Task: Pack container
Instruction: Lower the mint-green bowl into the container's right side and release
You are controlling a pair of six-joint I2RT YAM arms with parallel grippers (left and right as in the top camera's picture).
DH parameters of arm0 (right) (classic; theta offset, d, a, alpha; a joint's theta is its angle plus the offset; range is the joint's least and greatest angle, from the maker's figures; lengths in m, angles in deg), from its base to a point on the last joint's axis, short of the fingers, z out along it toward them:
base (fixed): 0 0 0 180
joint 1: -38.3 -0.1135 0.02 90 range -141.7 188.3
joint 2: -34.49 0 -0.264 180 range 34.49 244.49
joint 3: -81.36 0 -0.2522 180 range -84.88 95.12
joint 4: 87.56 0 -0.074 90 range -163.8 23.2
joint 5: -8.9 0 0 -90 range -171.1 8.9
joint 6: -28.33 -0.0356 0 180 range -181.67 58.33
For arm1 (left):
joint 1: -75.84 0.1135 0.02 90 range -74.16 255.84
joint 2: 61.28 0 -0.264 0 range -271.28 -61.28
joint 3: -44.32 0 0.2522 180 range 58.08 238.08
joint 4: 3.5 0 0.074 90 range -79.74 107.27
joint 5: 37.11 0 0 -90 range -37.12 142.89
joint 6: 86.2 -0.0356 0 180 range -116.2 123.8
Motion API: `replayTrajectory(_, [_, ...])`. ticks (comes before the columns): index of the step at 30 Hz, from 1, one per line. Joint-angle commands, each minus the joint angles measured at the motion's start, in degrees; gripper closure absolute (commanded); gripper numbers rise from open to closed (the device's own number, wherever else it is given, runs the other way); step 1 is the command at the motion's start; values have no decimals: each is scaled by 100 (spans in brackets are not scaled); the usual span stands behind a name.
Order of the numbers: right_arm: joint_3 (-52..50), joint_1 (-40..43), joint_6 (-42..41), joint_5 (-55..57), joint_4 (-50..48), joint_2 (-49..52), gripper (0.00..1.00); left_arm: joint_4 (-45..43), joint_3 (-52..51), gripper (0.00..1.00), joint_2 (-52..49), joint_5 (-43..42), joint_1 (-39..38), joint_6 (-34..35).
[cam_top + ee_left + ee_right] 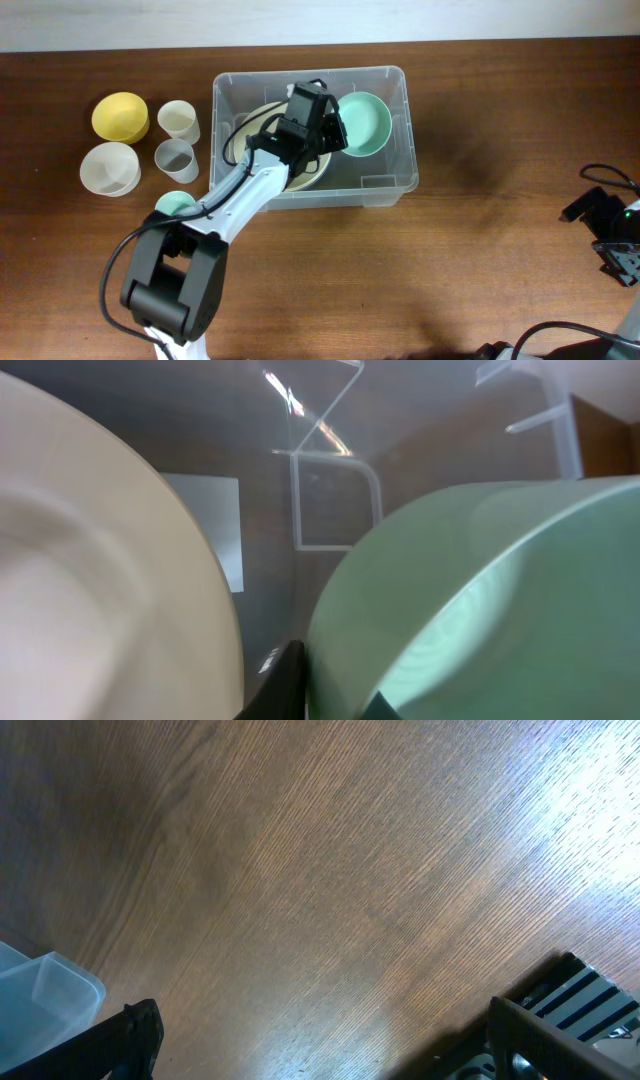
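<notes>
Table [480,230]: brown wood, it carries the container.
Container [310,73]: clear bin, toward 12 o'clock from the table centre.
Cream bowl [255,115]: inside, 9 o'clock side.
Green bowl [365,122]: inside, 3 o'clock side.
Left gripper [335,128]: between both bowls; I cannot tell its opening or hold.
Right gripper [320,1020]: fingers wide apart, holding nothing.

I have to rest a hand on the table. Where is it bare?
Bare wood lies right of the container, out to the right arm, and in front of it. Crowded: left of it, the yellow bowl, white bowl and two cups; inside, the cream bowl, green bowl and left end effector.
</notes>
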State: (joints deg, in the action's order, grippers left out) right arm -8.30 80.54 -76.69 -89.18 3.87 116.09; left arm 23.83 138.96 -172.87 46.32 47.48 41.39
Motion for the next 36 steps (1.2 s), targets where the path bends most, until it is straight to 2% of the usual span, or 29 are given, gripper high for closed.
replayTrajectory(1, [-7, 17, -44, -31, -15, -11, 1, -59, 61, 89, -160, 42, -52, 11])
replayTrajectory(6, [-7, 17, -44, -33, -15, -11, 1, -85, 61, 87, -210, 46, -52, 11])
replayTrajectory(12, [-7, 17, -44, -31, -15, -11, 1, -129, 61, 77, -210, 109, -52, 9])
replayTrajectory(20, [-7, 17, -44, -33, -15, -11, 1, -116, 61, 75, -210, 105, -52, -116])
replayTrajectory(24, [-7, 17, -44, -31, -15, -11, 1, -125, 116, 62, -208, 68, -35, -125])
replayTrajectory(26, [-7, 17, -44, -33, -15, -11, 1, -87, 267, 54, -201, -96, 4, -385])
replayTrajectory(31, [-7, 17, -44, -33, -15, -11, 1, 822, 1088, 44, 46, -212, 289, -962])
replayTrajectory(36, [-7, 17, -44, -31, -15, -11, 1, 2358, 2144, 36, 581, 203, 935, -1200])
